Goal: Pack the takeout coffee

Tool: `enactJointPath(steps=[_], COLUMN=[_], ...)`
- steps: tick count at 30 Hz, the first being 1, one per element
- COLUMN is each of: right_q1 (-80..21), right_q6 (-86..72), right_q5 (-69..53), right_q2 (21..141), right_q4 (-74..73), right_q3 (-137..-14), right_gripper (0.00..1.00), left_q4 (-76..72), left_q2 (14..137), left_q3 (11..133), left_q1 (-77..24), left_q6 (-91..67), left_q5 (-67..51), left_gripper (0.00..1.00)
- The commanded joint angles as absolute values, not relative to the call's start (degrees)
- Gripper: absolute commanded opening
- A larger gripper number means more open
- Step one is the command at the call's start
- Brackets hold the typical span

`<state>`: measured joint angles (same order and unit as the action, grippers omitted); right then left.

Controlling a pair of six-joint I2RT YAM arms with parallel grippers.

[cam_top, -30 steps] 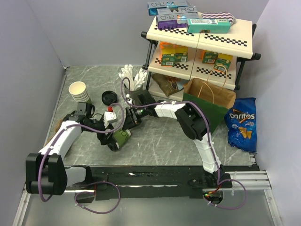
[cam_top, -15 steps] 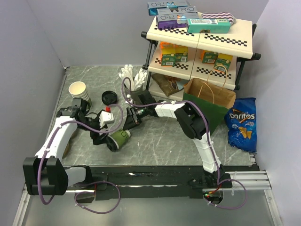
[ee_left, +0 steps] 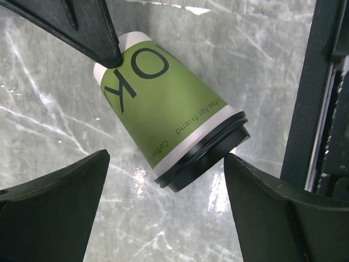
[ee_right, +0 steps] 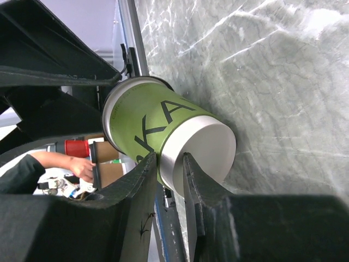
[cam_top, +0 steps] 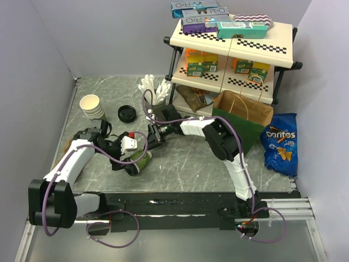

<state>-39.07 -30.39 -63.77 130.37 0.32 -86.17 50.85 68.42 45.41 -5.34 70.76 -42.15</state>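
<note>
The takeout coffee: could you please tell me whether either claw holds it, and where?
The right claw straddles the base rim of the takeout coffee, but a grip cannot be told; the open left claw holds nothing.

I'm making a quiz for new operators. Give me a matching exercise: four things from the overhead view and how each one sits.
1 takeout coffee
2 loose black lid
3 Doritos bag
4 cream paper cups

a upright, far left
b on its side, lidded
c blue, far right
d flat, beside the cream cups

Pairs: 1-b, 2-d, 3-c, 4-a
</note>
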Motion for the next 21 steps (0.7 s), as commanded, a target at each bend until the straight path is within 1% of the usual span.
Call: enactJointPath(steps=[1,7,11,14,15,18,21], right_q1=[-38.58,-37.97,-37.88,-37.79,-37.88,-37.79,-37.71], right_q6=[-27.95,-27.08,-26.54,-26.02,-25.75,-25.40,-25.58], right_q5=[-58.62,-57.13,-55.55,-53.79,-52.83,-51.42,-50.54], right_q2=[132.19,132.28,132.01,131.92,131.75,131.22,130.17], right_q4=[-3.25,-5.09,-6.06,-7.47,-7.91,-8.44,-7.73], right_q3=[-84.90,-85.25,-84.90,-84.99,-85.08,-84.82,-84.11], right_gripper=[0.31,0.31,0.35,0.39,0.43,0.50,0.52], left_q4=[43.77,40.70,37.36,35.42,35.16,34.81,34.89], left_q2=[69.61,71.01,72.42,74.70,75.23,77.08,77.61], left_q3=[45.61,46.32,47.81,49.74,50.27,51.94,52.82], left_q1=[-6.59,-7.21,-7.29,-7.30,-7.29,-7.38,-7.29], left_q6=[66.45,61.80,56.44,53.28,52.91,51.51,50.89], left_q5=[-45.96,-47.46,-48.69,-49.22,-49.39,-49.92,-50.80], left_gripper=[0.91,0.90,0.89,0.88,0.88,0.87,0.85])
